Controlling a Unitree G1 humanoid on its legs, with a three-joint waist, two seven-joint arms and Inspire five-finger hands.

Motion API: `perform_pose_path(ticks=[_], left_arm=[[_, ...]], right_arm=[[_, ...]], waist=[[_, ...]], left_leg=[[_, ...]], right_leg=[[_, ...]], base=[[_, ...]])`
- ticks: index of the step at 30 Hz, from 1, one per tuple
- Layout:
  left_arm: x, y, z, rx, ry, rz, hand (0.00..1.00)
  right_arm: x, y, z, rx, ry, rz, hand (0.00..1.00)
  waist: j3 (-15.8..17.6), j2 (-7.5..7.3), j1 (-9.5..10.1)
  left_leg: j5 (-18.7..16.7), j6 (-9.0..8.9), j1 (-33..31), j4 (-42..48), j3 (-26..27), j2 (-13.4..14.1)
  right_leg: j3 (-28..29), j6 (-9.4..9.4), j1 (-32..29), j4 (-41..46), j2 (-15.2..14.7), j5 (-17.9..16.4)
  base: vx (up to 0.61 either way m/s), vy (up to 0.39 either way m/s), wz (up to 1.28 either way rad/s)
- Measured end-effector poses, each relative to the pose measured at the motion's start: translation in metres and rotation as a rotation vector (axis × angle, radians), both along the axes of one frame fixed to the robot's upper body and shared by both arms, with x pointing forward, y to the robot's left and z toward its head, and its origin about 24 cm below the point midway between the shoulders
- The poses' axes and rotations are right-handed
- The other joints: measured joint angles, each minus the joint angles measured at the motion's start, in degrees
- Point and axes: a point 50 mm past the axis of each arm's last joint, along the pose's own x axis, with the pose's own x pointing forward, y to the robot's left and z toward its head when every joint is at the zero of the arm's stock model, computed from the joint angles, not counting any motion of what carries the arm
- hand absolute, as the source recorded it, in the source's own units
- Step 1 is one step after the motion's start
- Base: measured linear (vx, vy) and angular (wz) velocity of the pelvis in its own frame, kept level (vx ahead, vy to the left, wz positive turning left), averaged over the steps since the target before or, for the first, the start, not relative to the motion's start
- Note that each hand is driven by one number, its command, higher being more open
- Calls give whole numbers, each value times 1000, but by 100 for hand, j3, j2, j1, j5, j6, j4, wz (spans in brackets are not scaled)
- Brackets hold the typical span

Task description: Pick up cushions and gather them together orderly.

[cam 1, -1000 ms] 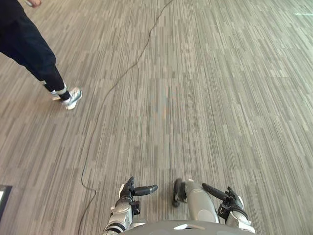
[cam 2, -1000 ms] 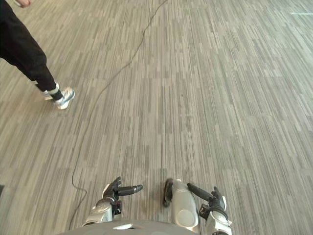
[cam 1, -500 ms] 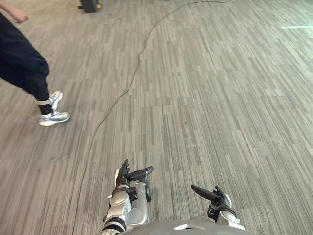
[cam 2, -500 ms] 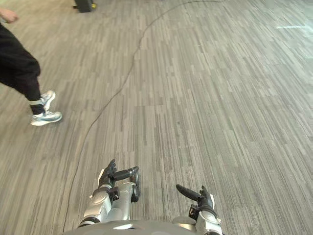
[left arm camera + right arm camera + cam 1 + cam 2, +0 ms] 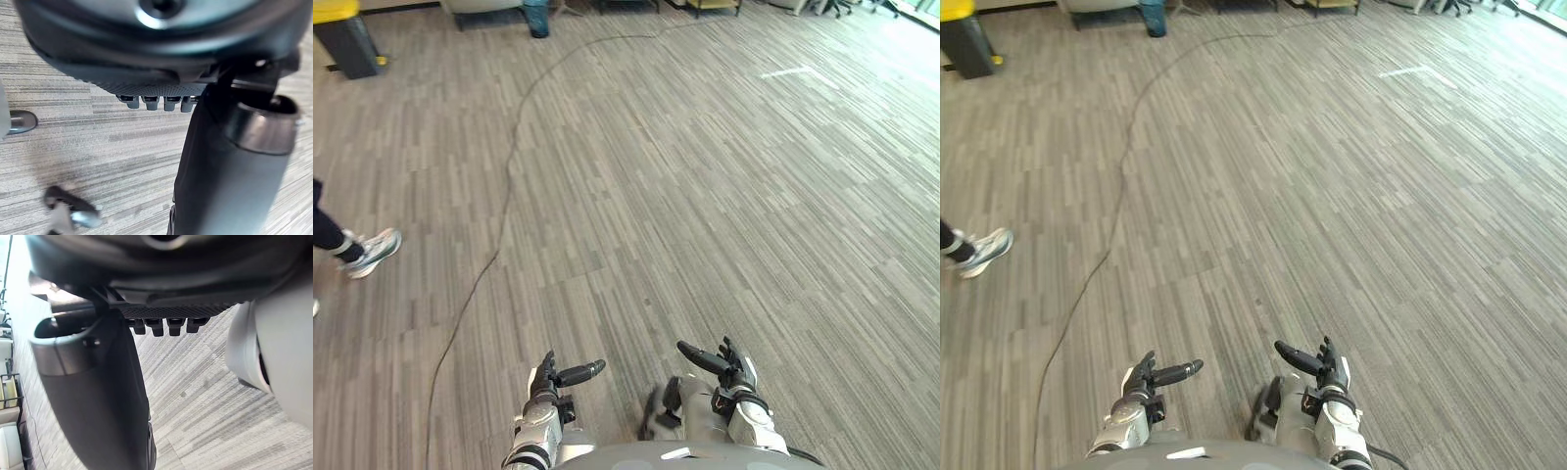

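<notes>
My left hand hangs low at the near edge of the eye views, fingers relaxed and thumb pointing out, holding nothing. My right hand hangs beside it, also open and empty. In the left wrist view the fingertips stand in a row above bare striped carpet, with the thumb close to the camera. The right wrist view shows the same: fingertips and thumb over carpet, nothing between them.
Grey striped carpet stretches ahead. A person's white shoe is at the left edge. A black bin with a yellow lid stands at the far left, and a teal object and furniture legs line the far edge.
The whole picture has shifted: the camera has moved, and the far furniture and the bin now show. The person's shoe lies further left. Both hands stay low and empty.
</notes>
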Motion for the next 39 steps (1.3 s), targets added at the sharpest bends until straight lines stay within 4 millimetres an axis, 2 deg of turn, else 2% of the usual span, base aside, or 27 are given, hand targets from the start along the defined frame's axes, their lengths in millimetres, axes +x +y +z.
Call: perform_pose_path(ticks=[1, 2, 3, 4, 5, 6, 7, 9, 10, 12, 14, 18, 19, 21, 23, 24, 25, 26, 27, 28, 30, 33, 34, 35, 36, 37, 39], left_arm=[[3, -17, 0, -42, -2, -22, 100], [7, -26, 1, -58, -12, -44, 100], [1, -26, -1, -54, -2, -46, 100], [-1, -26, -1, -62, -5, -41, 100], [-2, -25, -1, -62, -9, -40, 100], [-1, -24, 0, -59, -13, -30, 100], [0, -18, 1, -51, -22, 2, 100], [6, -11, 5, -28, -55, 10, 100], [14, -6, 11, -10, -101, 11, 100], [18, -5, 14, -4, -131, 16, 100], [22, -6, 18, -3, -166, 21, 100], [27, -8, 21, -10, -198, 44, 100], [26, -2, 21, -1, -194, 51, 100], [24, 0, 20, 4, -186, 55, 100], [24, 7, 20, 23, -179, 56, 100], [24, 9, 20, 27, -178, 55, 100], [23, 11, 18, 36, -159, 57, 100], [19, 9, 14, 33, -127, 55, 100], [13, 5, 10, 25, -87, 52, 100], [12, 4, 9, 22, -81, 50, 100], [10, 3, 8, 23, -71, 43, 100], [2, 1, 2, 22, -18, 10, 100], [0, 0, 1, 20, -10, -1, 100], [-1, -1, 0, 17, -5, -14, 100], [-3, -4, -1, 15, 7, -39, 100], [-1, -8, -1, 2, 5, -41, 100], [2, -19, -1, -20, -1, -66, 100]], right_arm=[[-2, -10, -1, -5, 14, -45, 100], [-7, -23, -1, -33, 23, -70, 100], [-10, -25, -2, -41, 32, -68, 100], [-16, -28, -4, -51, 57, -56, 100], [-18, -34, -4, -66, 71, -50, 100], [-19, -35, -5, -69, 74, -51, 100], [-20, -34, -6, -70, 88, -53, 100], [-26, -30, -10, -65, 124, -49, 100], [-32, -26, -14, -59, 155, -31, 100], [-36, -24, -16, -53, 171, -30, 100], [-37, -24, -16, -58, 177, -34, 100], [-38, -22, -17, -62, 183, -20, 100], [-43, -15, -20, -47, 208, -11, 100], [-47, -11, -22, -38, 217, -4, 100], [-55, 0, -25, -6, 236, -9, 100], [-57, 1, -25, 0, 241, -7, 100], [-57, 1, -25, 1, 239, 8, 100], [-53, -4, -24, -13, 227, 14, 100], [-50, -12, -21, -36, 208, 16, 100], [-48, -15, -20, -47, 194, 16, 100], [-42, -17, -16, -58, 156, 10, 100], [-31, -17, -13, -63, 124, 11, 100], [-30, -16, -13, -62, 121, 12, 100], [-30, -16, -13, -57, 125, 12, 100], [-29, -17, -14, -50, 127, -1, 100], [-23, -18, -12, -52, 117, -4, 100], [-17, -23, -10, -51, 101, -33, 100]], waist=[[41, 64, -40], [64, 78, -121], [9, 144, -133], [-15, 232, -219], [-65, 500, -177], [-97, 615, -151], [-29, 575, -149], [68, 427, -85], [120, 276, 39], [138, 192, 108], [136, 215, 159], [93, 219, 314], [-39, 77, 347], [-176, -14, 350], [-304, -326, 347], [-309, -406, 358], [-299, -507, 350], [-244, -425, 304], [-185, -291, 248], [-172, -187, 238], [-155, -150, 185], [-123, -144, -6], [-113, -153, -34], [-105, -195, -48], [-79, -177, -125], [-12, -43, -123], [83, 58, -143]], left_leg=[[495, -125, 113, 73, -197, -83], [781, -235, 200, 368, -367, -149], [779, -242, 112, 809, -485, -47], [861, -356, -237, 2060, -739, 235], [1146, -566, -864, 3540, -1115, 594], [1124, -600, -1214, 4248, -1199, 743], [979, -556, -1648, 5075, -1261, 816], [701, -362, -2226, 5451, -1276, 774], [447, -110, -2804, 5102, -1181, 717], [286, 118, -3240, 4160, -1111, 633], [321, 94, -3672, 2590, -1399, 426], [594, -76, -3970, 1047, -1883, 309], [1234, 105, -3992, 1272, -1869, 181], [1475, 241, -4018, 1478, -1867, 80], [1138, 334, -3928, 1925, -1659, -135], [1018, 363, -3809, 1956, -1535, -208], [705, 483, -3344, 1896, -1265, -367], [503, 542, -2937, 1793, -1192, -417], [364, 570, -2328, 1529, -1123, -422], [340, 581, -2044, 1277, -1082, -416], [318, 580, -1461, 645, -1052, -392], [327, 563, -657, -50, -926, -342], [327, 563, -451, -215, -902, -364], [323, 557, -243, -392, -907, -445], [318, 554, -34, -542, -1027, -478], [349, 537, 75, -558, -1100, -385], [656, 121, 197, -356, -1132, -367]], right_leg=[[-26, -29, -95, 768, -276, -378], [-207, -43, -250, 1507, -573, -692], [-164, 230, -55, 1068, -480, -737], [-166, 100, 352, 622, -233, -1031], [-70, 125, 607, 314, 217, -1057], [16, 121, 763, 190, 383, -1076], [205, 96, 1117, -41, 584, -1144], [471, 88, 1714, -414, 721, -1204], [827, 134, 2191, -783, 808, -1215], [1187, 247, 2558, -1028, 852, -1228], [1684, 398, 3018, -1316, 859, -1311], [2436, 638, 3430, -1574, 828, -1638], [2822, 846, 3671, -1559, 620, -1901], [3016, 958, 3677, -1505, 480, -1938], [3244, 1075, 3397, -570, 130, -1960], [3301, 1177, 3188, -29, 41, -1902], [3352, 1729, 2451, 1828, -135, -1084], [3215, 1904, 1999, 2885, -266, -867], [2715, 1775, 1541, 3573, -447, -942], [2407, 1680, 1264, 3702, -519, -1001], [1724, 1531, 578, 3459, -544, -1101], [845, 1269, 58, 1423, -321, -1147], [720, 1220, 9, 586, -219, -963], [738, 1174, -3, -396, -105, -506], [800, 720, 94, -571, -42, 437], [772, 528, 117, -413, 67, 240], [872, 413, 5, 408, -13, -512]], base=[[809, -217, 11], [602, -231, 14], [509, -290, 4], [605, -291, -45], [510, -231, -72], [446, -116, -103], [338, -79, -86], [568, -90, -89], [465, -35, -104], [450, 38, -111], [612, 184, -115], [559, 281, -108], [738, 394, -95], [463, 243, -66], [645, 354, -45], [605, 331, -54], [681, 379, -58], [632, 348, -65], [617, 330, -44], [563, 237, -37], [455, 125, -16], [478, 1, 2], [520, -85, 2], [533, -122, 18], [672, -189, 17], [564, -178, 9], [585, -193, -11]])
